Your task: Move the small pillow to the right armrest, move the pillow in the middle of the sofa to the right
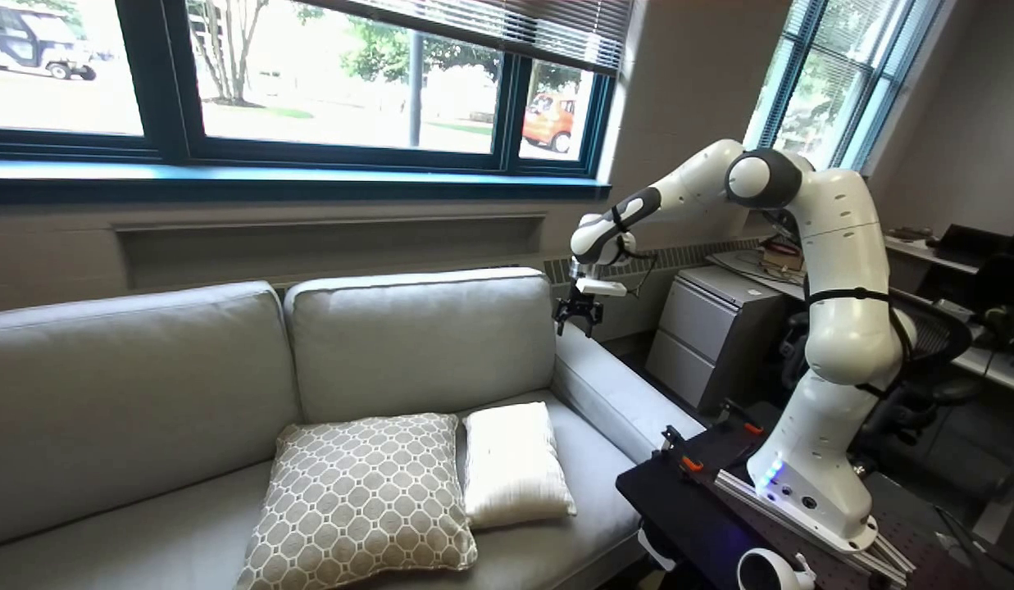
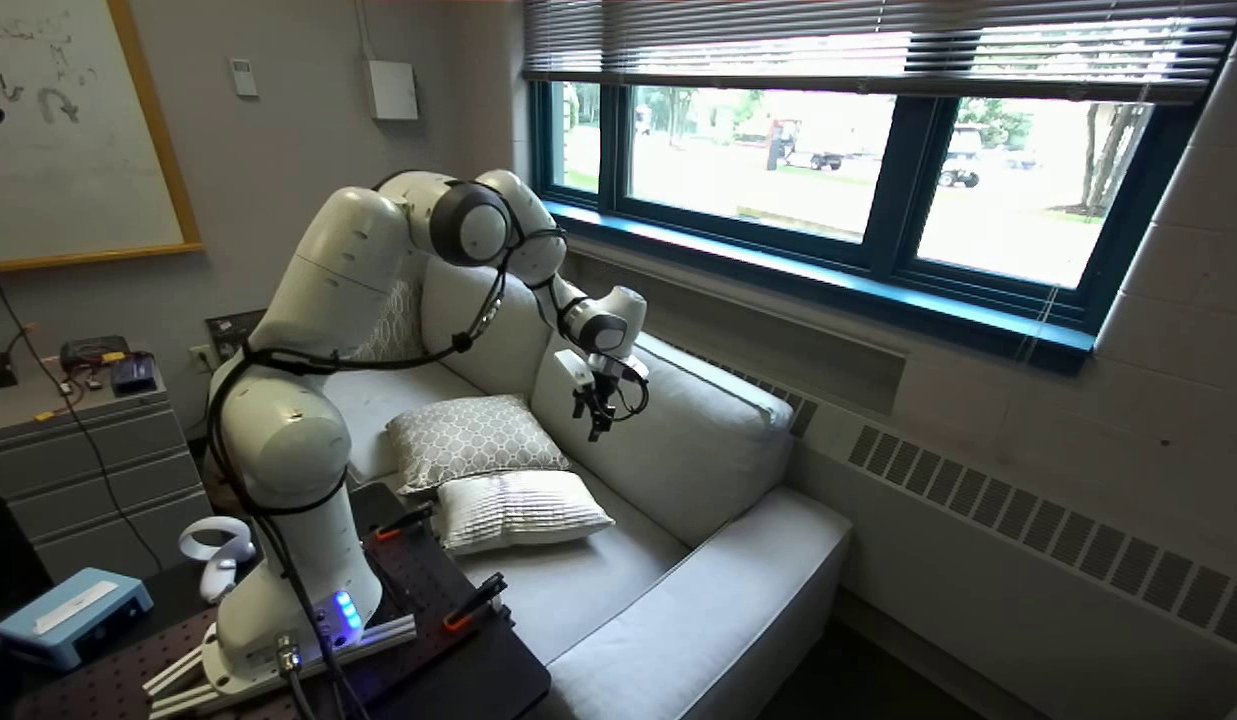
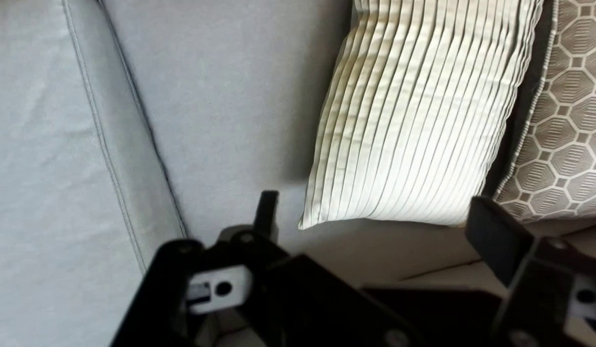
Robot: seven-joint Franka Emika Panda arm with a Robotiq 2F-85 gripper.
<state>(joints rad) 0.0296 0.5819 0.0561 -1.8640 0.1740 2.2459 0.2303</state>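
— White, finely pleated cloth: that's the small pillow point(image 1: 519, 465). Lies on the seat of the sofa point(image 1: 146, 541), a strip of bare upholstery between it and the right armrest point(image 1: 629, 393).

— Noted. And the lattice pillow point(image 1: 371, 500)?

— Beige, larger, same seat, before the back cushion point(image 1: 425, 344). Just beside the small one, on the side away from the armrest. Wrist view gives a dark gap along much of their facing edges; contact farther along, cannot tell.

— Gripper point(image 1: 575, 329)?

— Jaws wide apart, pointing down. Hangs over the seat near the back cushion, apart from both pillows in both exterior views. Wrist view: a corner of the white pillow shows between the fingers point(image 3: 497, 241), lower down, on the seat.

— Surroundings?

— White arm point(image 1: 843, 270) mounted on a black table point(image 2: 488, 670), blue lights at its base. Black-and-orange clamps point(image 2: 478, 600) at the table edge. Another patterned pillow point(image 2: 396, 325) at the sofa's far end in an exterior view, partly hidden by the arm. Behind the sofa, a blue-framed window point(image 1: 507, 115), blinds point(image 1: 490, 20) partway down, daylight outside.
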